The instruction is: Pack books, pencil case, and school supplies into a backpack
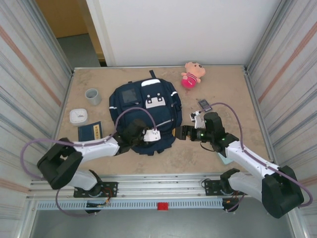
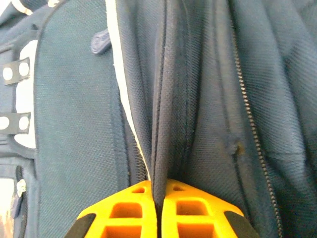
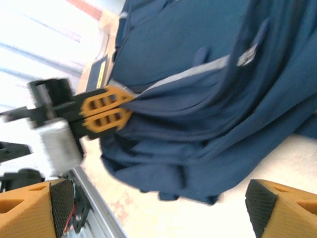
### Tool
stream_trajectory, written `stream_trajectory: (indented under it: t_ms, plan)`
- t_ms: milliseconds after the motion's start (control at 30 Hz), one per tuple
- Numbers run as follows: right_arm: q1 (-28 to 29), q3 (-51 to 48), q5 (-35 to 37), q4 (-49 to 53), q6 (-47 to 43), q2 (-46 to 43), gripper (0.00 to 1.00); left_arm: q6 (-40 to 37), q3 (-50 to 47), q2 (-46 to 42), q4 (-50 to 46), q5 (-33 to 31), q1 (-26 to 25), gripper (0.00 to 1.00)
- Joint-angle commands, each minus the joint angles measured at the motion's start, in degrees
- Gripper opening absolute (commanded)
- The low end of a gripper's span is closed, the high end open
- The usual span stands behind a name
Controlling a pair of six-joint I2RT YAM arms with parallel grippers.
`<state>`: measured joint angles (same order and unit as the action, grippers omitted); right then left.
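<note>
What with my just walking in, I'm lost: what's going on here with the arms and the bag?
The left gripper is shut on a fold of the navy backpack at its near edge. The right gripper hangs open beside the bag's right side. Packing hasn't begun, it seems: the blue book lies on the table left of the backpack.

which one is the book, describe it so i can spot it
Find the big navy backpack mid-table, then look left of its near end. The book lies flat there, beside the white rounded box. It alone is a thin dark blue rectangle.
</note>
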<state>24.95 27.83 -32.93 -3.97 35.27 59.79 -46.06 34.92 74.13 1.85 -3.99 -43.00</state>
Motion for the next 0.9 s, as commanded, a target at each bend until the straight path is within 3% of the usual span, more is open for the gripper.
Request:
stream_trajectory:
  t_ms: [0,200,500,600,867]
  plan:
    - [-3.21,-0.53,-0.76,-4.96,-2.40,1.49,0.93,2.11,4.34,-10.05,-11.49,12.44,3.21,0.00]
    - [-5.09,-0.66,0.48,-14.13,-10.85,5.01,0.97,0.95,9.45,-19.85,-25.46,26.00,13.01,0.00]
    - [-5.05,-3.97,-5.91,-24.05,-27.79,12.77,0.90,-5.03,19.91,-21.66,-40.43,44.35,30.07,0.00]
    - [-3.73,-4.44,-7.00,-24.62,-30.63,15.13,0.85,-6.11,21.06,-21.24,-42.22,48.20,33.41,0.00]
    - [2.31,-4.56,-1.21,-32.94,-36.07,23.87,0.81,-8.05,20.97,-20.96,-43.59,52.91,37.18,0.00]
